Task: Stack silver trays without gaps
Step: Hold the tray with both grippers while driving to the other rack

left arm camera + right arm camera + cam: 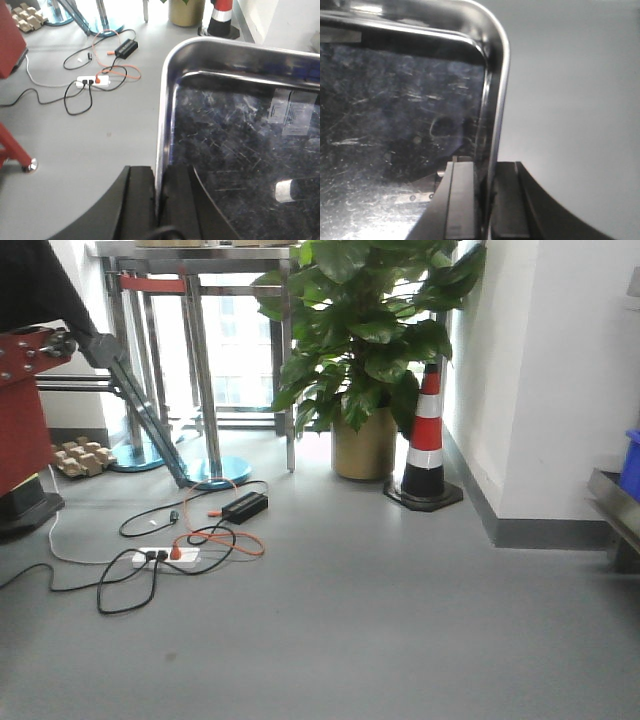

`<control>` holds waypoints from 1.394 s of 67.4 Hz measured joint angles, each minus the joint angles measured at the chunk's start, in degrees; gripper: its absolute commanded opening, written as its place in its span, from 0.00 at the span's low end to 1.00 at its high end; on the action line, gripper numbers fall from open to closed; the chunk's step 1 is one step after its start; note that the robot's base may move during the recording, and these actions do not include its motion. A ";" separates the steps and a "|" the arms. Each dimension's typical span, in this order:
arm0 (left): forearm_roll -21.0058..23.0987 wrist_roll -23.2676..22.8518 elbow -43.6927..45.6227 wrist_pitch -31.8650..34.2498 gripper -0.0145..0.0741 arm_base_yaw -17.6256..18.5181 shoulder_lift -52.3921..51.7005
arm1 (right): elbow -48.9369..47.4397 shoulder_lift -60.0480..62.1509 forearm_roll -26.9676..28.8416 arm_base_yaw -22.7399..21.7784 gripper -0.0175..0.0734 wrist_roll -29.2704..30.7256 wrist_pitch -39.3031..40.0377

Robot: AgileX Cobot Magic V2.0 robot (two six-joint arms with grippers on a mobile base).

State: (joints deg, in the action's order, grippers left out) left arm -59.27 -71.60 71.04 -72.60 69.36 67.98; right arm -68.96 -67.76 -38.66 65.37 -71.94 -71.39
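One silver tray (240, 130) fills the right of the left wrist view, held above the grey floor. Its scratched bottom carries a clear label. My left gripper (159, 172) is shut on the tray's left rim, with one black finger (141, 200) outside the wall and the other inside. The right wrist view shows the same kind of silver tray (395, 100), and there my right gripper (487, 167) is shut on its right rim near a rounded corner. The front view shows neither the tray nor the grippers. I see no other tray.
On the floor lie a power strip with tangled cables (165, 557) and a charger. A striped cone (428, 440) and a potted plant (365, 340) stand by the wall. A red machine (20, 400) is at the left. A blue bin (631, 465) on a steel rail (612, 502) is at the right.
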 measured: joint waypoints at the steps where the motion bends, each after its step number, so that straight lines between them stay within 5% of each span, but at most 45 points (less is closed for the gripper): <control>1: -0.11 0.00 0.00 0.00 0.15 0.00 0.00 | 0.00 0.00 0.00 0.00 0.19 0.00 0.00; 94: -0.11 0.10 0.00 -0.44 0.15 0.00 -0.13 | 0.03 0.00 -0.11 0.00 0.19 0.00 1.02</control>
State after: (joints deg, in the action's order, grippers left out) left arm -59.38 -71.49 71.04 -73.04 69.36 67.84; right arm -68.93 -67.76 -38.77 65.37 -71.94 -70.38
